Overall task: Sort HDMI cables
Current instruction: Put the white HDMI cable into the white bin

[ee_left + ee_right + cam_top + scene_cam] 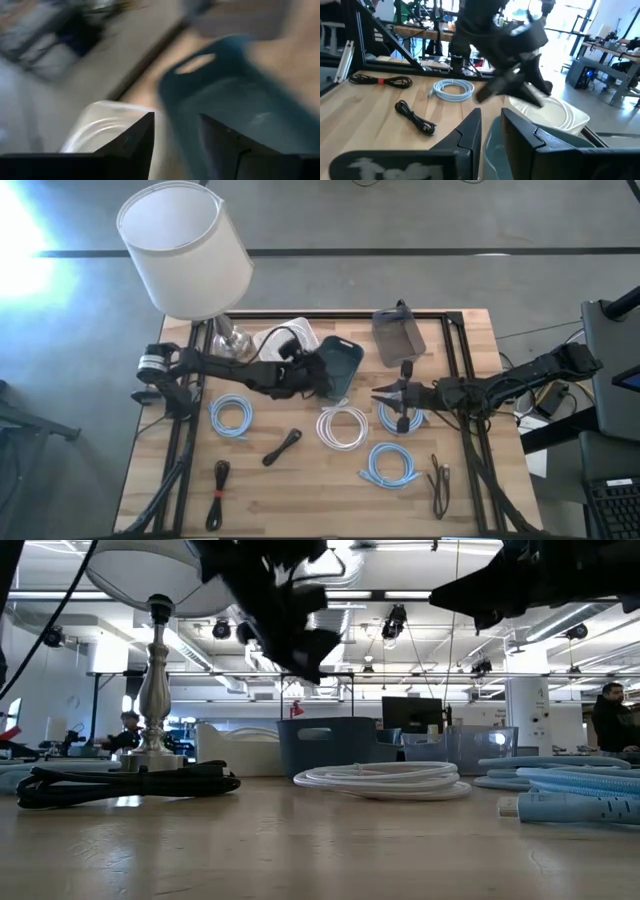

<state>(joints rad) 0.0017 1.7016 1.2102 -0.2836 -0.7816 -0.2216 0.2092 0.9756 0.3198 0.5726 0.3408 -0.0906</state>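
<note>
At the back of the table [330, 490] we see a lamp [188, 250] with a white shade, a white bin [290, 340], a dark teal bin [341, 362] and a clear grey bin [399, 333]; the lamp base and the bins crowd the left arm's reach. The left gripper [322, 380] hangs at the teal bin's near edge, its fingers [132, 145] parted and holding nothing. A white coil [342, 426] lies just in front of it on the wood. The right gripper [385, 393] hovers beside a light-blue coil [402, 418], jaws slightly apart with nothing between them. Two more light-blue coils [232, 418] [391, 464] and three black bundles [282, 447] [219, 492] [440, 484] lie spread across the front. The left wrist view shows the teal bin's empty inside and a white cable coiled in the white bin, which the high view barely gives. The low view shows the black bundle and white coil flat on the wood, grippers well above.
</note>
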